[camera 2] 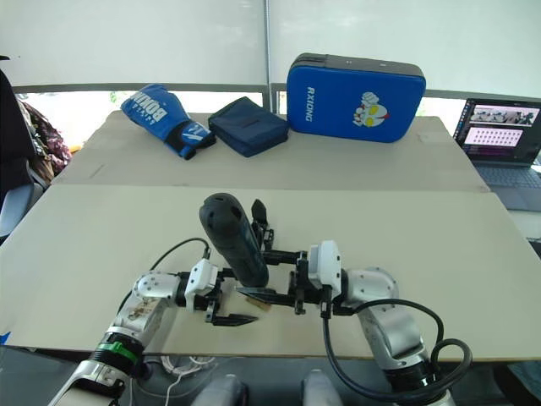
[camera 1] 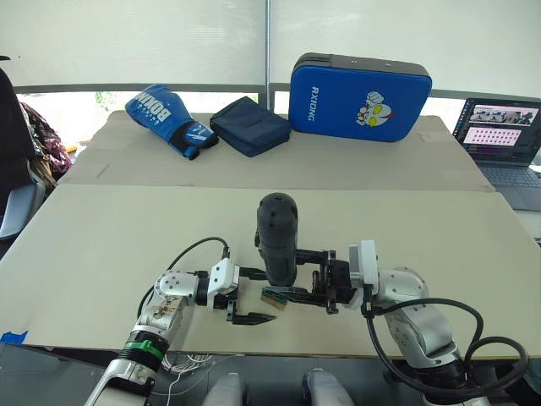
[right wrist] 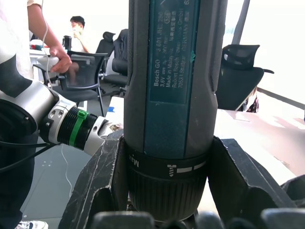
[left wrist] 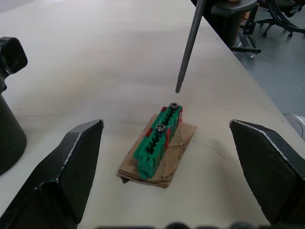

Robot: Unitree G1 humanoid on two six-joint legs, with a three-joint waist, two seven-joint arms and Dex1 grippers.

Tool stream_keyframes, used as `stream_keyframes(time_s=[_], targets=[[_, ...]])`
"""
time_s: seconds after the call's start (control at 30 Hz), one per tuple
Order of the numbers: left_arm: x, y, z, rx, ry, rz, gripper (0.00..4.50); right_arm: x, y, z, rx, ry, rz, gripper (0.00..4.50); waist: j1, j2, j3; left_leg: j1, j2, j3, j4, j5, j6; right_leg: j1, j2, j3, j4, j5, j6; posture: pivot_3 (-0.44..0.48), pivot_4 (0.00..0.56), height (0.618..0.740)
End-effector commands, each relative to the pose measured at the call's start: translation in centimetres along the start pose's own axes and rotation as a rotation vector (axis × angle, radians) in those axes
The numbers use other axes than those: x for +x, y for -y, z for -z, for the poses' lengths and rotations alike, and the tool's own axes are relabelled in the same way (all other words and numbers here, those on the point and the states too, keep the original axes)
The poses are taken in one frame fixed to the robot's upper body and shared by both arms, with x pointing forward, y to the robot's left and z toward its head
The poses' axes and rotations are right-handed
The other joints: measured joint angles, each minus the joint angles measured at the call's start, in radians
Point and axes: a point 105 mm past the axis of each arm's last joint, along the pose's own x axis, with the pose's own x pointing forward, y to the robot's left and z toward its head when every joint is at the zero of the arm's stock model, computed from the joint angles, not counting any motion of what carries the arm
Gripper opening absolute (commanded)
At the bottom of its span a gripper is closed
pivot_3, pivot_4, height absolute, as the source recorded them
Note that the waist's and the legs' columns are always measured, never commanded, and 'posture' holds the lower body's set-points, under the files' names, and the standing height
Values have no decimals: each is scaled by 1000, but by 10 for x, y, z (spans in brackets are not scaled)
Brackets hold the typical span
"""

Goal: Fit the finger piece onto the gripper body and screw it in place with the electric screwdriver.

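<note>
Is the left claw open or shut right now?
Open. The left claw has its two black fingers spread wide apart on either side of the green block, touching nothing, with the electric screwdriver's bit above it.

You're in an office-like lab: black swivel office chairs behind seated people, an open grey laptop beside the beige counter, roller-blinded windows.

Beige table (green block atop)
</note>
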Motion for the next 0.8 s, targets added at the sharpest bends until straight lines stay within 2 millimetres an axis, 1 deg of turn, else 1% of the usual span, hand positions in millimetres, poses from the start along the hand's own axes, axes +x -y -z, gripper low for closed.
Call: stream_keyframes(time_s=[0.03, 0.53, 0.8], targets=[[8, 8, 7, -24, -12, 32, 4500, 1, 0, -14, -38, 58, -8, 1926, 0, 0, 0, 0, 0, 0, 0, 0, 0, 0, 0, 0, 0, 0, 0, 0, 150, 740], [7, 12, 7, -42, -12, 16, 4500, 0, 2, -5, -34, 35, 0, 1926, -2, 0, 0, 0, 0, 0, 0, 0, 0, 0, 0, 0, 0, 0, 0, 0, 150, 740], [8, 13, 3, -42, -12, 16, 4500, 2, 2, -5, -30, 39, -6, 1926, -2, 0, 0, 0, 0, 0, 0, 0, 0, 0, 0, 0, 0, 0, 0, 0, 150, 740]])
